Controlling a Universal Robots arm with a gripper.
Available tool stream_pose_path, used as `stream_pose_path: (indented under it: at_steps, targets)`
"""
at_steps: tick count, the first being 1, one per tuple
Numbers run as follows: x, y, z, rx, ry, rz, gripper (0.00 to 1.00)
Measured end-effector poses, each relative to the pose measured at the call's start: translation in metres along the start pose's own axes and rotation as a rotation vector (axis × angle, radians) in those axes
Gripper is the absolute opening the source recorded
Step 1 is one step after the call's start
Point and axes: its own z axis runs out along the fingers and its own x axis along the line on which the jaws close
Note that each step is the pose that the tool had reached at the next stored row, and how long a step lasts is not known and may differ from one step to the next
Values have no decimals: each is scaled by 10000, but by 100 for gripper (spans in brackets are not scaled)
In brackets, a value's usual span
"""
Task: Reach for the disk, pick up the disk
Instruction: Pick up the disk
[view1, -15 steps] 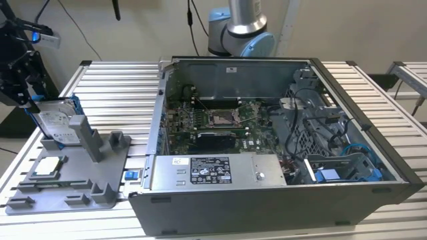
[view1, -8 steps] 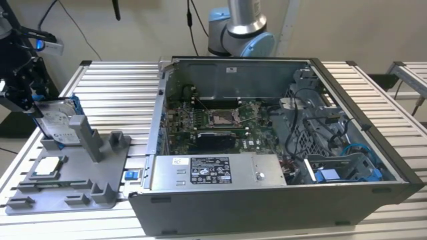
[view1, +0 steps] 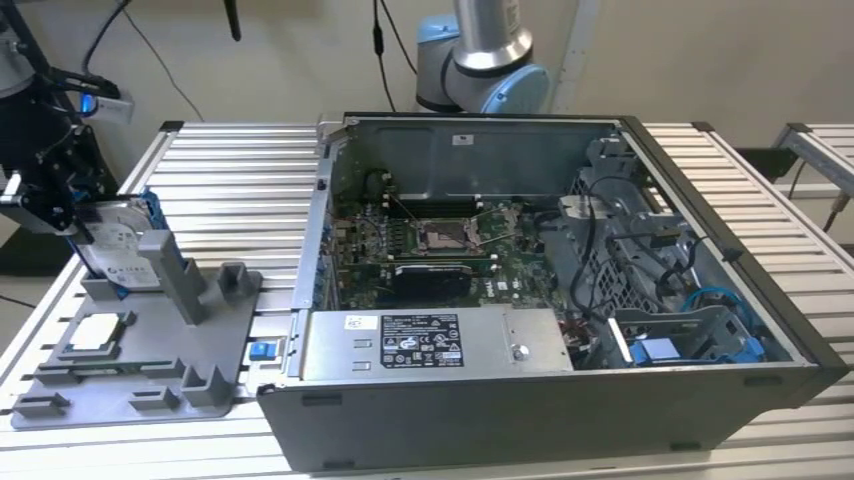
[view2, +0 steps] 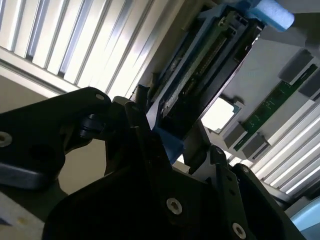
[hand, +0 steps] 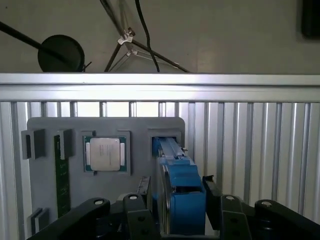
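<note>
The disk (view1: 118, 245) is a silver drive with a white label and blue rails. It stands on edge at the back of the grey parts holder (view1: 147, 385), at the exterior view's left. My gripper (view1: 67, 215) comes down over its top edge. In the first wrist view the disk (hand: 179, 192) runs edge-on between my two black fingers (hand: 211, 192), its far end still in the holder's slot. In the second wrist view the disk (view2: 210, 70) also sits between the fingers (view2: 145, 127), which are open around its blue rails. My gripper is open around the disk.
The holder also carries a square white-topped chip (hand: 105, 154) and a green memory stick (hand: 62, 175). An open computer case (view1: 534, 300) fills the middle of the slatted table, close to the holder's right in the exterior view. The arm's base (view1: 481, 60) stands behind the case.
</note>
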Motion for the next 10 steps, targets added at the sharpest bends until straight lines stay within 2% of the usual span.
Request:
stream_pose_path:
  at_steps: [3, 6, 10]
  targets:
    - [0, 1, 53, -2, -42, 2, 100]
    - [1, 2, 93, -2, -127, 2, 100]
    - [1, 1, 93, -4, -126, 3, 100]
